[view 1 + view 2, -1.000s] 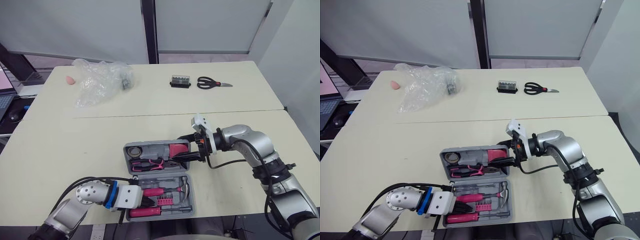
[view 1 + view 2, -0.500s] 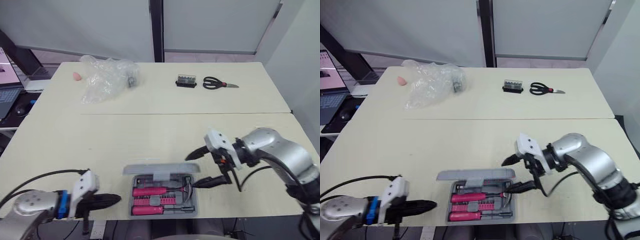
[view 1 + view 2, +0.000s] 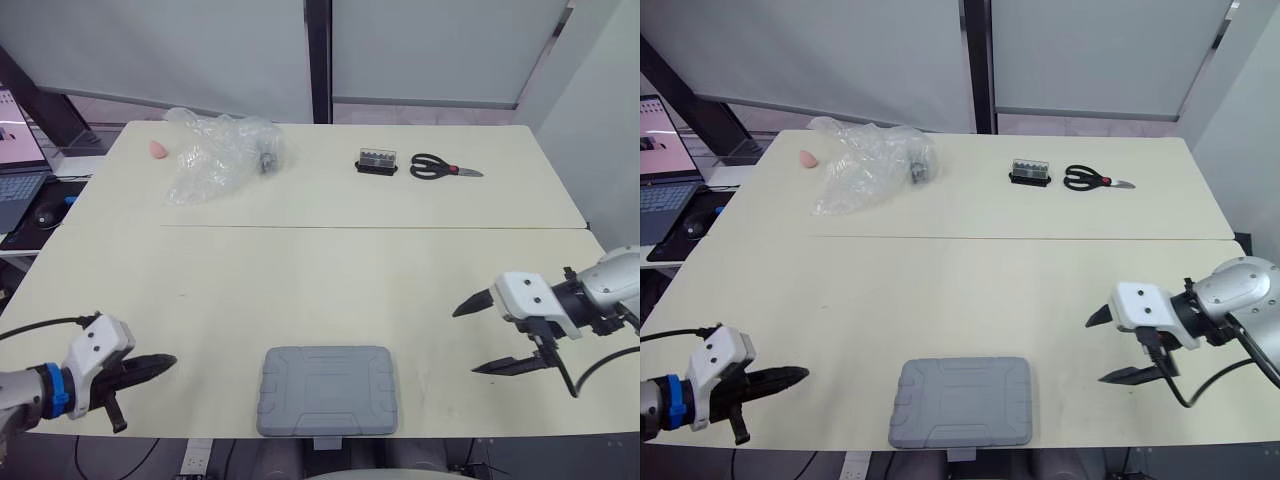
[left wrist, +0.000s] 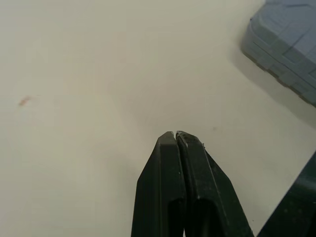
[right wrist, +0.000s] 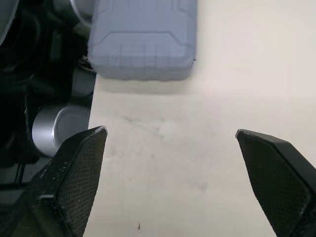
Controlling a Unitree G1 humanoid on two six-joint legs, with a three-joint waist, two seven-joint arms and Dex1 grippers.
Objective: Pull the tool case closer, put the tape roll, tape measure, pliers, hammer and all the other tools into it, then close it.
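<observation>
- Grey tool case (image 3: 327, 390): lid down, flat at near edge of table (image 3: 300, 270), btwn the two grippers.
- L gripper (image 3: 168, 363): jaws pressed together, nothing held, well left of case.
- R gripper (image 3: 465, 342): jaws wide apart, empty, well right of case.
- Far side: scissors (image 3: 440, 168) beside small black box (image 3: 377, 161).

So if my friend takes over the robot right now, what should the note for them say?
Left gripper: fingers shut, holding nothing, just above the table, left of the tool case.
Right gripper: fingers open, holding nothing, right of the case.
Tool case: lid shut, lying flat at the table's near edge.
Done: the case looks closed.
Left: scissors and a small black box lie at the far side; if they belong inside, reopen the case.
</observation>
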